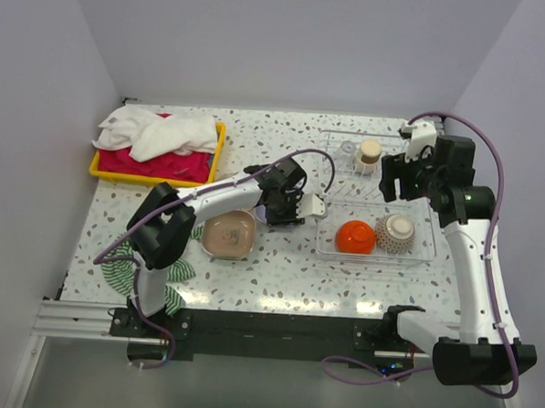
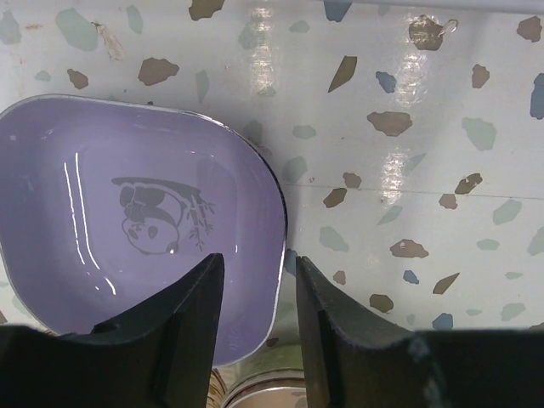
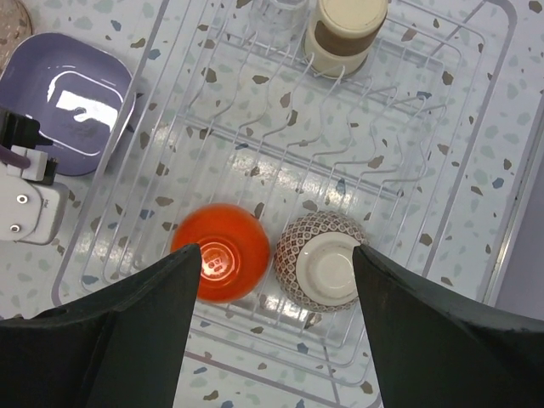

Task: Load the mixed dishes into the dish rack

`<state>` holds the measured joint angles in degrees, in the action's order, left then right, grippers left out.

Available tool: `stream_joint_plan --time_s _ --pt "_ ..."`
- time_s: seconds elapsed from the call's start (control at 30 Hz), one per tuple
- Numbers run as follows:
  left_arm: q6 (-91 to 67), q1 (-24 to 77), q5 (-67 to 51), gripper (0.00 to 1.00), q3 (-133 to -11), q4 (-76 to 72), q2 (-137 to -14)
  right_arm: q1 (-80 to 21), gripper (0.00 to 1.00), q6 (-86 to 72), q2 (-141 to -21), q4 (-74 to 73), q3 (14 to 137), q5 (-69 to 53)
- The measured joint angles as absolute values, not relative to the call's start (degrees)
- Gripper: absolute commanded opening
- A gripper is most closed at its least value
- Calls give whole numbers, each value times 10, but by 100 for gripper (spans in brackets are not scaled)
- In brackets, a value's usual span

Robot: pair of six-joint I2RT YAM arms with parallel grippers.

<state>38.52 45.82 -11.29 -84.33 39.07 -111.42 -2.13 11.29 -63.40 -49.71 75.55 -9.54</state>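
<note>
When viewed from above, mostly speckled terrazzo bench (image 1: 277, 282), grey walls around. Next in size, the dish rack (image 1: 347, 185) on the right half: white wire uprights over a clear tray base. Then a yellow tray (image 1: 99, 169) at the far left corner, heaped with white and pink towels (image 1: 157, 132). Closer in, beside the base of the left arm (image 1: 166, 230), a green striped cloth (image 1: 179, 274), partly hidden under that arm. Left of the rack, on bare bench, stacked tan plates (image 1: 228, 235), rounded-square. Between that stack and the rack, the lilac plate (image 2: 127, 212), glossy, with a panda drawing in the well, not yet in the rack. Left hand (image 2: 259, 259) astride the plate's rim, one finger over the well and one outside, half spread; cannot tell whether pinching or only straddling. Right hand (image 3: 276, 246) above the rack, spread wide, nothing between the fingers. In the rack's near section, bottoms up and just beside each other, a glossy orange bowl (image 3: 225, 255) and, to its right, a patterned bowl (image 3: 319, 259). In the far section, a beige cup (image 3: 344, 30) with a brown band. Smallest, a clear glass (image 1: 348, 149) just left of the cup, faint against the wire.
</note>
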Motion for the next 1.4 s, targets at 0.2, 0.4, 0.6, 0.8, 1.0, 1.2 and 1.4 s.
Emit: stream_joint_plan --time_s 0.2,0.4,0.6,0.8,1.0,1.2,1.4 --pt "385 458 -109 36 -843 389 -1126 -18 76 112 -649 -497 757 -95" --pt "383 458 -102 8 -836 385 -1135 -15 76 114 -655 -498 764 -93" --pt "385 459 -99 0 -840 384 -1134 -14 77 121 -655 -499 778 -70" --pt "373 458 -100 0 -900 439 -1131 3 78 123 -665 -502 781 -23" --pt "332 452 -112 0 -1080 507 -1133 84 78 107 -733 -530 825 -25" --pt "241 441 -204 0 -1279 444 -1158 145 78 67 -789 -554 882 -25" --pt "88 441 -327 0 -1284 287 -1193 164 75 80 -822 -578 887 -25"
